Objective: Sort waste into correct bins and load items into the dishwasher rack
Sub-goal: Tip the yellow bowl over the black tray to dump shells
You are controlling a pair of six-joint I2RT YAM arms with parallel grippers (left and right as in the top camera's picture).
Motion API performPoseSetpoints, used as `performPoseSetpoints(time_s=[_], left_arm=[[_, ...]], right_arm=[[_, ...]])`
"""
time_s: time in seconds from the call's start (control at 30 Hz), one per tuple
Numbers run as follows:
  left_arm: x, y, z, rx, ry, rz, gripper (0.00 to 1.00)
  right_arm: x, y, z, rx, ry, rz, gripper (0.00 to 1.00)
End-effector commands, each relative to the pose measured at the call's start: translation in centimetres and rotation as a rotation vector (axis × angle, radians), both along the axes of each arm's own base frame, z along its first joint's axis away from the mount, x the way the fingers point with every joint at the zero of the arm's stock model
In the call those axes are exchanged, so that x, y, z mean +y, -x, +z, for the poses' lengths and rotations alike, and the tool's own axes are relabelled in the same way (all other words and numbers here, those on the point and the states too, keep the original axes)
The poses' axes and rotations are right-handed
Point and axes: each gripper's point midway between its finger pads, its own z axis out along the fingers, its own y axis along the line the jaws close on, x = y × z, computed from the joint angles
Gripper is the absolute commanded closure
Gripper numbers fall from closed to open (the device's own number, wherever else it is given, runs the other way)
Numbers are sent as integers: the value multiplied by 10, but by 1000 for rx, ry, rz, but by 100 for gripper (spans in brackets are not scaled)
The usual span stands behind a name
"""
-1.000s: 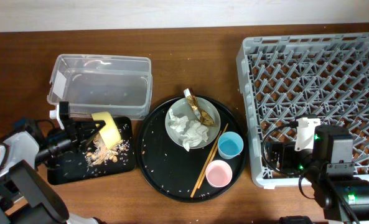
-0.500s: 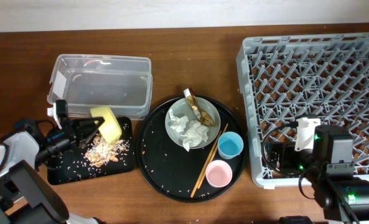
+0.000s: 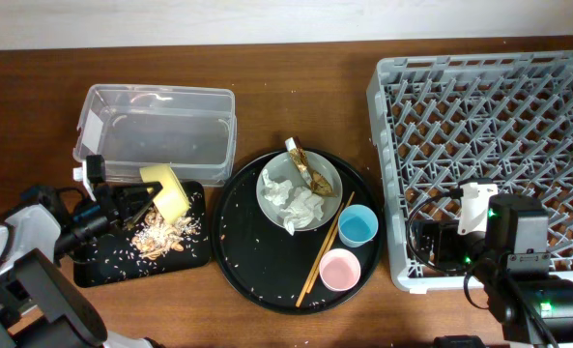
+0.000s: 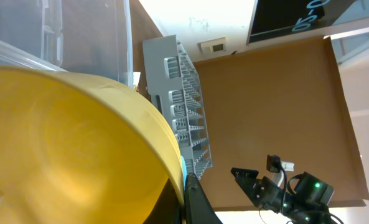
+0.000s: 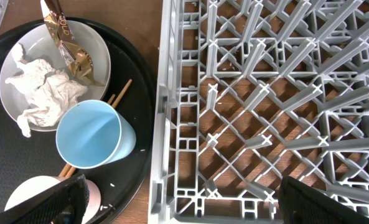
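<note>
- Yellow is what the left fingers (image 3: 131, 200) clamp: the small yellow bowl (image 3: 168, 193), tipped on its side over the shallow black tray (image 3: 98, 266). In the left wrist view its inside looks bare.
- Brown food scraps (image 3: 160, 237) and white rice grains lie heaped in that tray just below the bowl's mouth. I judge the emptying is about finished, and the bowl is next for the rack.
- The right fingers (image 5: 60, 199) stand wide apart and hold nothing, hovering over the near edge of the dishwasher rack (image 3: 489, 116).
- The rack holds nothing, so no loading is done.
- The clear plastic tub (image 3: 160, 92), beside the shallow tray, looks empty, so no paper or foil is sorted.
- On the round black tray (image 3: 257, 261) sits the grey plate (image 3: 329, 174), carrying crumpled tissues (image 3: 296, 203) and a gold foil wrapper (image 3: 310, 172).
- Beside the plate on that tray stand the light blue cup (image 3: 358, 225) and the pink cup (image 3: 339, 269), with the wooden chopsticks (image 3: 320, 253) lying alongside and stray rice around them.
- In my judgement, tissues, foil, plate, both cups, chopsticks and bowl all remain to be handled.
</note>
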Motion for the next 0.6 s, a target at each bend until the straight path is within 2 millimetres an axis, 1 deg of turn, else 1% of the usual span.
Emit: performPoseSetpoints(time_s=[0.0,0.07,0.1,0.13,0.17,0.2,0.23,0.27,0.3,0.33,0.37,0.4,0.43,0.5,0.57], left_arm=[[0,1,6,-116,-40,-6,100],[2,0,3,-90,-43,-1,100],[4,0,1,-35,-19,8,100],[3,0,11,-52,36,19,100],[1,0,22,-131,51,23,100],[1,-1,26,-198,23,20,100],[3,-2,21,-185,-2,17,100],[4,-1,18,-133,12,22,100],[2,1,20,-118,31,22,100],[-1,3,21,-151,5,11,100],[-3,3,16,-176,-51,-8,100],[-2,3,9,-134,-68,-14,100],[-5,8,10,-86,-51,-17,100],[-11,14,11,-84,-86,-43,100],[-21,20,11,-80,-158,-89,100]], right_arm=[[0,-2,9,-21,-12,-9,2],[0,-2,9,-21,-12,-9,2],[0,-2,9,-22,-12,-9,2],[0,-2,9,-22,-12,-9,2],[0,-2,9,-21,-12,-9,2],[0,-2,9,-21,-12,-9,2],[0,-2,9,-21,-12,-9,2],[0,-2,9,-22,-12,-9,2],[0,-2,9,-21,-12,-9,2],[0,-2,9,-21,-12,-9,2],[0,-2,9,-21,-12,-9,2],[0,-2,9,-21,-12,-9,2],[0,-2,9,-21,-12,-9,2],[0,-2,9,-22,-12,-9,2],[0,-2,9,-21,-12,-9,2]])
